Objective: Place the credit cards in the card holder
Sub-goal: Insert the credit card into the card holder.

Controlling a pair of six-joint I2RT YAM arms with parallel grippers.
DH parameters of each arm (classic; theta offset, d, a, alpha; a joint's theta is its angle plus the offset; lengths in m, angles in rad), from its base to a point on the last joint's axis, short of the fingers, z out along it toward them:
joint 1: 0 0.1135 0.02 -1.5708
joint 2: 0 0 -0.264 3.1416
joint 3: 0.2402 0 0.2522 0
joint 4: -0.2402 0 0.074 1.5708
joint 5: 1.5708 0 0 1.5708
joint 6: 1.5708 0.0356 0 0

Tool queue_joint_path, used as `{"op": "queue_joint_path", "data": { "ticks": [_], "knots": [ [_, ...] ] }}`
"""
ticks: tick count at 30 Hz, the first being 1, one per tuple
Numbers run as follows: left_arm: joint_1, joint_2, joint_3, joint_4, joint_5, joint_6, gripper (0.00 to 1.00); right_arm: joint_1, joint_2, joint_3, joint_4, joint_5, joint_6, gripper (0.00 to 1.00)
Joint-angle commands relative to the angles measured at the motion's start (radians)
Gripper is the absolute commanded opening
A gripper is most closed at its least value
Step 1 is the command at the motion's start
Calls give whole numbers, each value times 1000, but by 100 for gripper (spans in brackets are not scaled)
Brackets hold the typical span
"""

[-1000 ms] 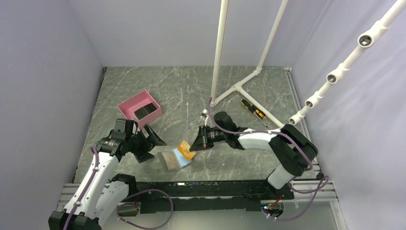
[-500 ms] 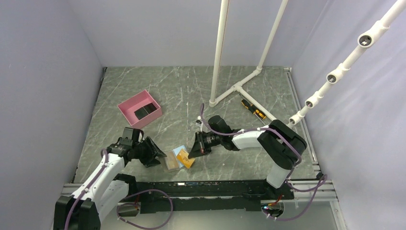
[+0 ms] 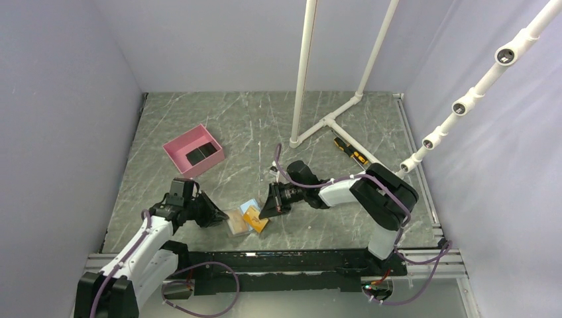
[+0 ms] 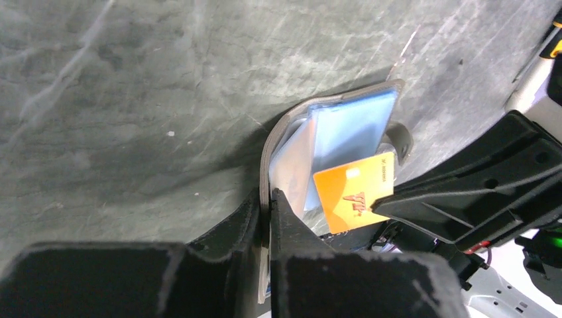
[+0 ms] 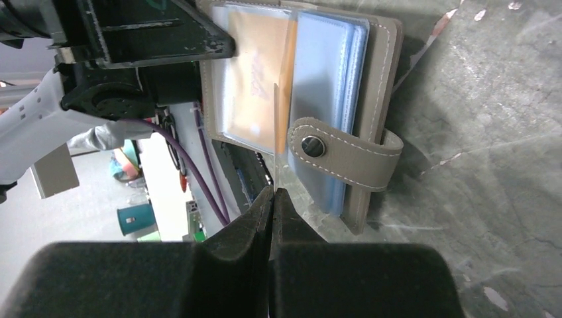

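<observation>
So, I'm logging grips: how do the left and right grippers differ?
The left gripper clamps the grey cover of the holder; the right gripper pinches the orange card. The left comes in from the holder's left side, the right from its right, over the open pockets. Both are shut on something thin.

You cannot see the near edge of the card holder (image 4: pixel 351 126) behind the left gripper (image 4: pixel 268 199), nor the lower corner of the orange card (image 4: pixel 348 195) behind the right gripper (image 4: pixel 384 202).
</observation>
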Motion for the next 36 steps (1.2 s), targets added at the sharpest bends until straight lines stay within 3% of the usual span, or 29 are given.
{"op": "queue_joint_path", "data": {
  "ticks": [1,13,24,36],
  "knots": [
    [-3,-30,-8,43,-30,34,9,-2,20,1,61,4,-7,0],
    [-3,-74,-83,200,35,69,0,-4,48,-2,74,16,-2,0],
    [-3,-30,-120,333,103,58,0,-13,105,24,216,1,31,0],
    [-3,-15,-133,372,106,42,0,-13,134,-6,362,109,46,0]
  ]
}}
